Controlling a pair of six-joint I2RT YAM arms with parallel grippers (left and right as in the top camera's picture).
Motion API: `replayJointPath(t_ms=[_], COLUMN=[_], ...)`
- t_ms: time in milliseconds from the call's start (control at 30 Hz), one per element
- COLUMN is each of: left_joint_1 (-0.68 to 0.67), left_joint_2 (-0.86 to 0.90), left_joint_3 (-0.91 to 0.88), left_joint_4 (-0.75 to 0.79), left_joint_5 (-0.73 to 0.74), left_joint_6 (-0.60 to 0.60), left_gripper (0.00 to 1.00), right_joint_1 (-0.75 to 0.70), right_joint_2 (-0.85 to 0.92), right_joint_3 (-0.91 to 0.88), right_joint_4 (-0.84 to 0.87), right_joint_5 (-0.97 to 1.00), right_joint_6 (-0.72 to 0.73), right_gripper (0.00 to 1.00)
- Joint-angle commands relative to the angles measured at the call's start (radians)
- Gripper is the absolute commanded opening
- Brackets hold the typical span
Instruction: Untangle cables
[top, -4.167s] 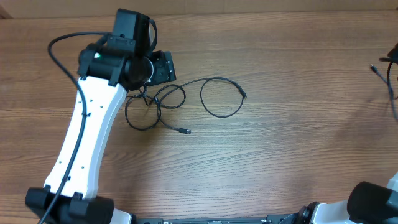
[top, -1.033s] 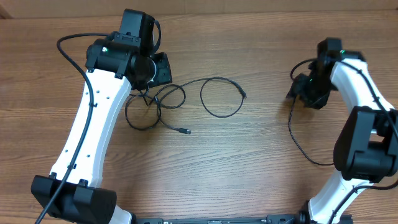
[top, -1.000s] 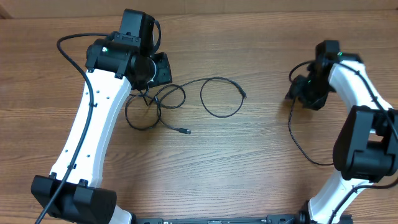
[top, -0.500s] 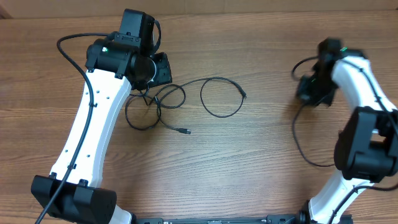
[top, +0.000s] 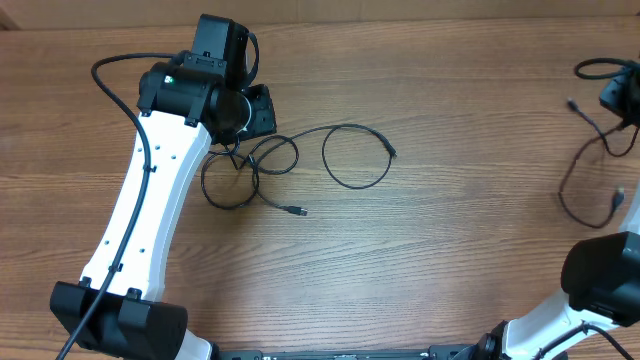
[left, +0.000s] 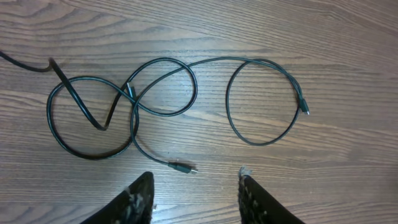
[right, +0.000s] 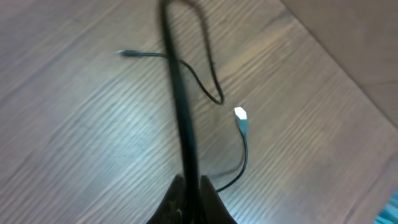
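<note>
A thin black cable (top: 357, 155) lies in loose crossing loops on the wooden table, with one plug end (top: 297, 211) pointing toward the front. In the left wrist view the same cable (left: 161, 87) lies just ahead of my left gripper (left: 194, 190), which is open and empty. In the overhead view the left gripper (top: 258, 112) hovers over the loops' left end. My right gripper (top: 622, 100) is at the far right edge, shut on a second black cable (top: 562, 192) that hangs down to the table. The right wrist view shows that cable (right: 180, 112) running out of the shut jaws (right: 188, 186), with its pale tip (right: 240, 114) nearby.
The table (top: 450, 260) is bare brown wood. The white left arm (top: 150, 210) stretches from the front left corner to the loops. The base of the right arm (top: 600, 285) sits at the front right. The table's far edge (top: 420, 20) runs along the top.
My right gripper has moved quickly to the right, from mid-right to the far right edge, dragging its cable along. The left arm and the looped cable have not moved.
</note>
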Motion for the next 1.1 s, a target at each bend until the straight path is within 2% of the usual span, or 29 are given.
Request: replayJointPath(t_ms=[0,33,67,100,167,333,600,700,833,867,933,1067], left_joint_1=[0.005,0.005,0.005,0.005,0.005,0.005,0.005,0.006,0.006,0.006,0.006,0.010], left_joint_2=[0.005,0.005,0.005,0.005,0.005,0.005,0.005,0.005,0.005,0.005,0.005,0.005], left_joint_3=[0.010,0.010,0.010,0.010,0.010,0.010,0.010,0.010,0.010,0.010,0.010,0.006], left_joint_4=[0.001,0.001,0.000,0.000,0.000,-0.008,-0.068,-0.085,-0.098,-0.105,-0.126,-0.162], left_joint_5=[-0.006,-0.006,-0.006,-0.006,-0.007,-0.016,-0.140,-0.175,-0.190,-0.191,-0.213,-0.266], left_joint_6=[0.000,0.000,0.000,0.000,0.000,0.001,0.001,0.000,0.000,0.001,0.000,-0.007], left_gripper=[0.43,0.43,0.44,0.45,0.46,0.50,0.62,0.71,0.89,0.90,0.92,0.93], right_joint_1=[0.001,0.001,0.001,0.001,0.001,0.002,0.021,0.056,0.119,0.136,0.172,0.242], right_joint_2=[0.001,0.001,0.001,0.001,0.001,0.001,0.001,0.001,0.001,0.001,0.001,0.001], right_joint_3=[0.000,0.000,0.000,0.000,0.000,0.000,0.000,0.000,0.000,0.000,0.000,0.000], right_joint_4=[0.002,0.002,0.002,0.002,0.002,-0.007,-0.067,-0.097,-0.127,-0.135,-0.153,-0.174], right_joint_5=[0.026,0.016,-0.013,-0.053,-0.154,-0.426,-0.661,-0.674,-0.673,-0.673,-0.669,-0.652], right_joint_6=[0.008,0.008,0.008,0.007,0.006,-0.068,-0.168,-0.202,-0.208,-0.208,-0.207,-0.195], right_gripper=[0.11,0.27,0.50,0.69,0.82,0.87,0.88,0.88,0.88,0.89,0.99,1.00])
